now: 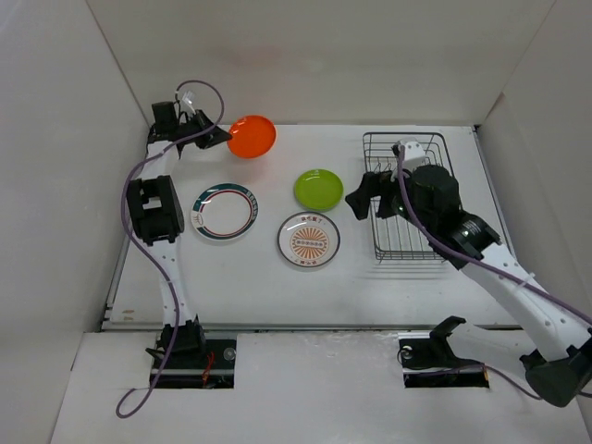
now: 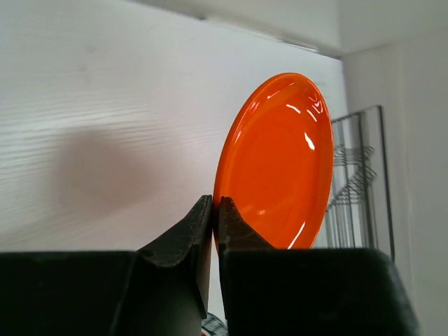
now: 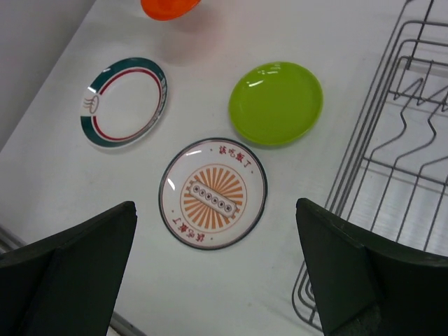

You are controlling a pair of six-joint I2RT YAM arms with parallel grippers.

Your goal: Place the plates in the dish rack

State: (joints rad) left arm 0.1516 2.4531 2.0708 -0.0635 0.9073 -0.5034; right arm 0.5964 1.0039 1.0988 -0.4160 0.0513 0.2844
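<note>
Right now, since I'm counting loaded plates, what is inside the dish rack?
No plate shows inside the dish rack, only its own bare wires. The right arm hangs over its middle, so the rack floor beneath it is hidden from above.

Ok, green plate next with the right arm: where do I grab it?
Probably the rim nearest the dish rack. The green plate lies flat, face up, so only its raised edge offers a pinch; the open right gripper hovers on that side. Come down steeply, one finger inside.
</note>
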